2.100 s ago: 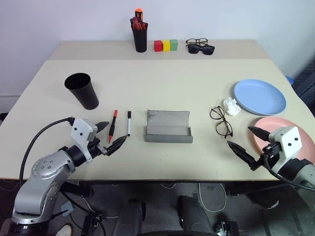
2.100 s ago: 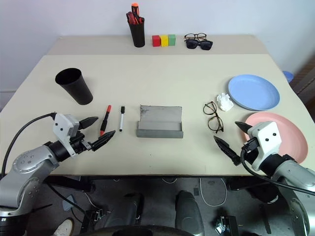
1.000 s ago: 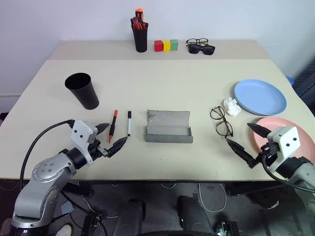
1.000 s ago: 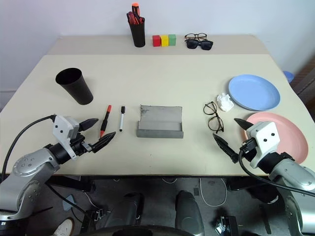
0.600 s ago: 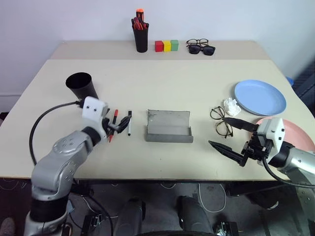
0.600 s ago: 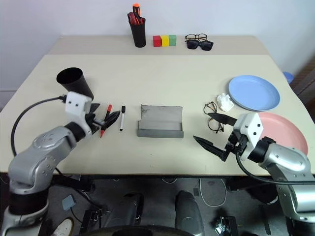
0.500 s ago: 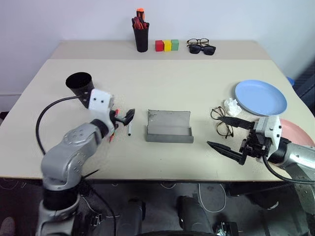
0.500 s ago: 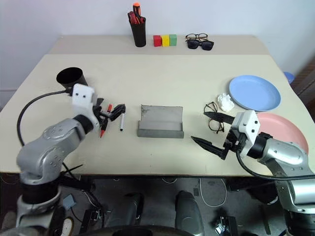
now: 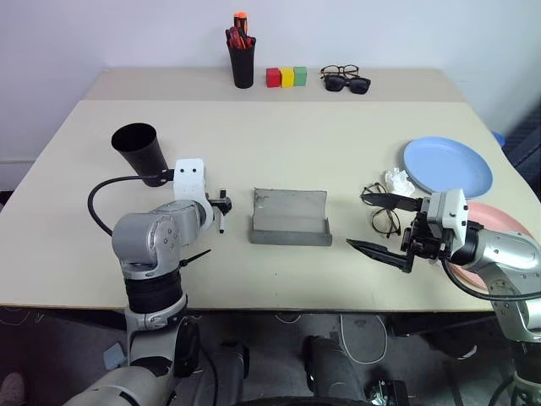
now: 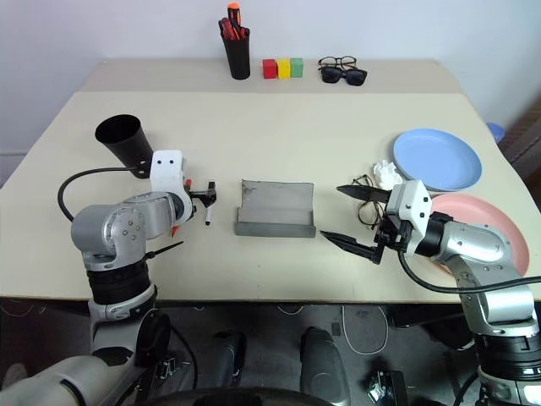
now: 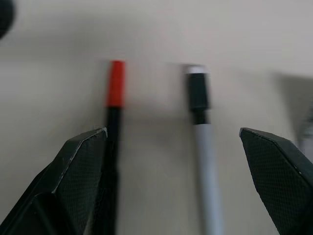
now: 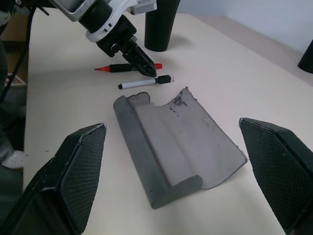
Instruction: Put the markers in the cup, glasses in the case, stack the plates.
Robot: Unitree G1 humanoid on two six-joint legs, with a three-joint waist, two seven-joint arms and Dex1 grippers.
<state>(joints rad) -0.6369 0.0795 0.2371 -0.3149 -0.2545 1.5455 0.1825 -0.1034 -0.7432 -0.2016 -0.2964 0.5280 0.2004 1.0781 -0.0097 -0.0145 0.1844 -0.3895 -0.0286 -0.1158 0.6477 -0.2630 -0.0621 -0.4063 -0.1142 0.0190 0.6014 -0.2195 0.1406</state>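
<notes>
Since the earlier frame, the left gripper [image 11: 173, 147] has been swung forward over the two markers [image 12: 145, 82], and the right gripper [image 10: 355, 216] brought in toward the case [image 10: 275, 209]. Both are held wide open and empty. Nothing is finished yet. Two plates are counted, the blue plate [image 9: 447, 167] and the pink plate [image 10: 482, 222] lying side by side, unstacked. One cup [image 9: 141, 154] is seen beyond the markers, one open case at the table's middle, and one pair of glasses [image 9: 382, 211] beside it.
</notes>
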